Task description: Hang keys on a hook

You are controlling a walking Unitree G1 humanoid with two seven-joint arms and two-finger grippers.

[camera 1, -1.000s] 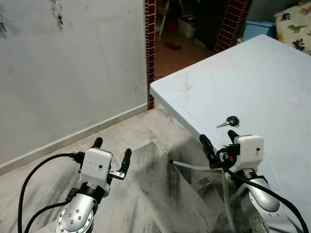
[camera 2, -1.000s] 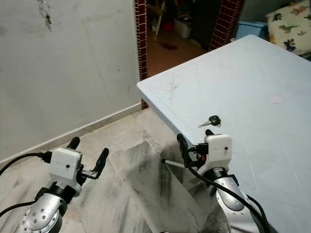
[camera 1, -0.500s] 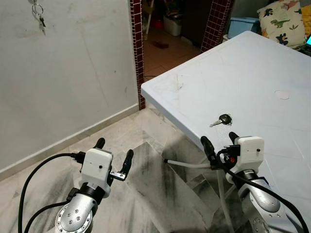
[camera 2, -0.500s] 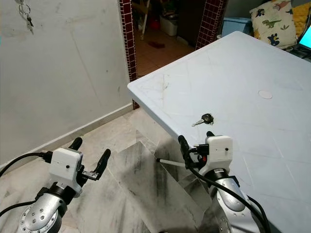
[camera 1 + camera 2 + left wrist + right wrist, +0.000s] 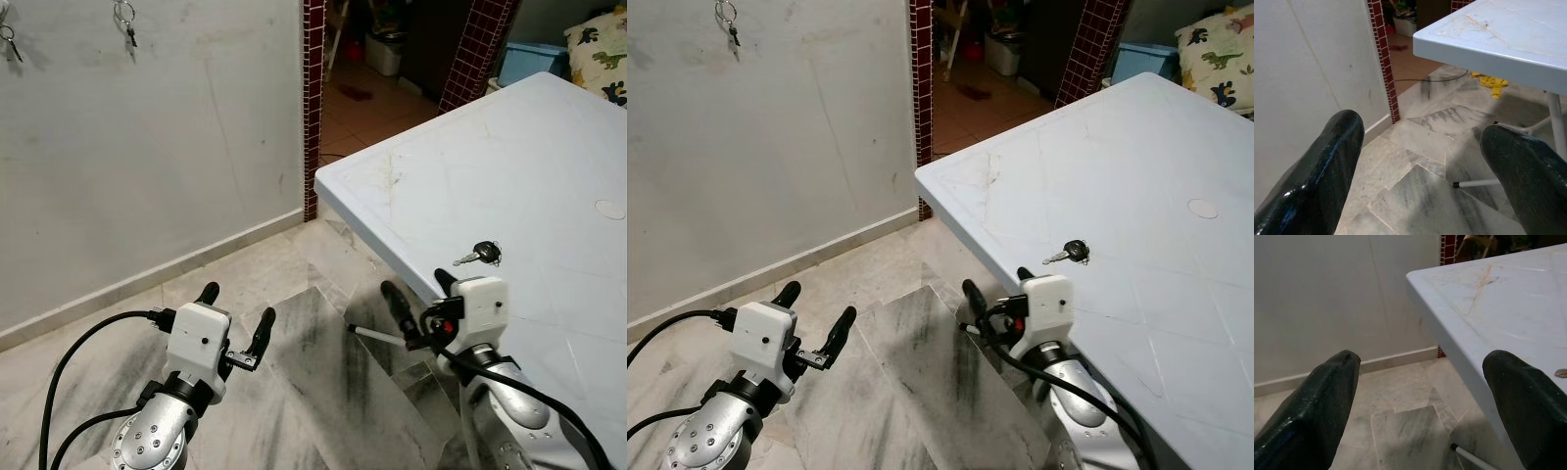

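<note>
A black-headed key (image 5: 479, 256) lies on the light blue table (image 5: 549, 166), near its front edge. My right gripper (image 5: 416, 285) hovers open just short of that edge, a little left of and below the key; the key's tip peeks in at the edge of the right wrist view (image 5: 1561, 373). My left gripper (image 5: 238, 305) is open and empty, held at about table height over the marble floor. On the grey wall, high at the far left, two hooks carry key rings (image 5: 125, 18) (image 5: 8, 34).
A brick-edged doorway (image 5: 382, 59) opens between the wall and the table. The table's white leg and crossbar (image 5: 377, 336) stand under its corner. A dinosaur-print cushion (image 5: 600, 59) lies at the table's far side. Marble floor (image 5: 294, 294) stretches toward the wall.
The camera has swung, so the whole scene sits further right than half a second ago. My right gripper now stands further left, away from the key. Both stay open.
</note>
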